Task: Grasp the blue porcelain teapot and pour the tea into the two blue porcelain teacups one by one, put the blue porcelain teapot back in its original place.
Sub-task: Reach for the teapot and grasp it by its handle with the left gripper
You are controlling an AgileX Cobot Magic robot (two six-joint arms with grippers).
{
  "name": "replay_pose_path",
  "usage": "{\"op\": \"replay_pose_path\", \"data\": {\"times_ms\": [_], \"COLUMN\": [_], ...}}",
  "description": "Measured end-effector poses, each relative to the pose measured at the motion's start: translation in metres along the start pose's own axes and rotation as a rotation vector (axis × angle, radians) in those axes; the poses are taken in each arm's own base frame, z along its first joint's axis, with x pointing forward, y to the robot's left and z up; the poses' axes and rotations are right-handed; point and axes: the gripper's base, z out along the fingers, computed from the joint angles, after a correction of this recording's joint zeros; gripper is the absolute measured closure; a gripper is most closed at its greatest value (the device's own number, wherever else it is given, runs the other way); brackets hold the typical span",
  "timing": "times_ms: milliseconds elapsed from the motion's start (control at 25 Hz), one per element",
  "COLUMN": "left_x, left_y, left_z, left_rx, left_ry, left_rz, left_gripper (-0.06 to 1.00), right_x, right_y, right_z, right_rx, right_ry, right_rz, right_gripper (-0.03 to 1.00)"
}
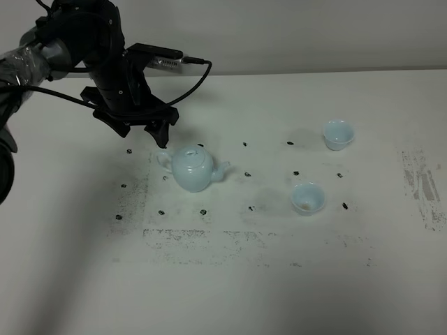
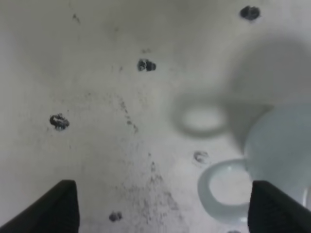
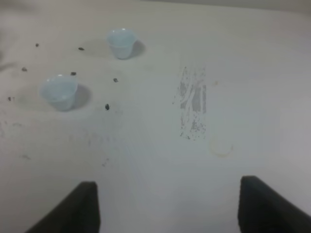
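Note:
The blue porcelain teapot (image 1: 193,168) stands upright on the white table, lid on, spout toward the right and loop handle toward the left. My left gripper (image 1: 144,131) hovers open just behind and left of it, with nothing between the fingers. In the left wrist view the teapot's handle (image 2: 219,190) and body (image 2: 282,145) show blurred beside one fingertip (image 2: 274,208). Two blue porcelain teacups sit to the right: one farther back (image 1: 338,134) (image 3: 121,42), one nearer (image 1: 308,198) (image 3: 59,91). My right gripper (image 3: 165,206) is open above bare table, out of the high view.
Small black marks (image 1: 245,144) dot the table around the teapot and cups. A scuffed grey patch (image 1: 422,183) (image 3: 193,103) lies near the right edge. The table's back edge (image 1: 314,72) meets a pale wall.

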Motion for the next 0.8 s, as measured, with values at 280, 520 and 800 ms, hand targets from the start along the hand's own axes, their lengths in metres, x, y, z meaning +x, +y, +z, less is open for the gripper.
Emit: {"op": "replay_pose_path", "data": {"times_ms": [280,520,800], "left_x": [0.004,0.022,0.089], "left_y": [-0.006,-0.021,-0.034], "left_z": [-0.028,-0.11,-0.146], "left_rx": [0.006,-0.018,-0.048], "left_ry": [-0.049,-0.208,-0.177], "left_rz": [0.004,0.029,0.061], "left_gripper": [0.88,0.88,0.88], "right_x": [0.0,0.0,0.0], "right_y": [0.0,0.0,0.0], "right_z": [0.0,0.0,0.0], "right_rx": [0.0,0.0,0.0], "right_ry": [-0.001,-0.001,-0.001], "right_rz": [0.0,0.0,0.0], "right_gripper": [0.39,0.39,0.39]}}
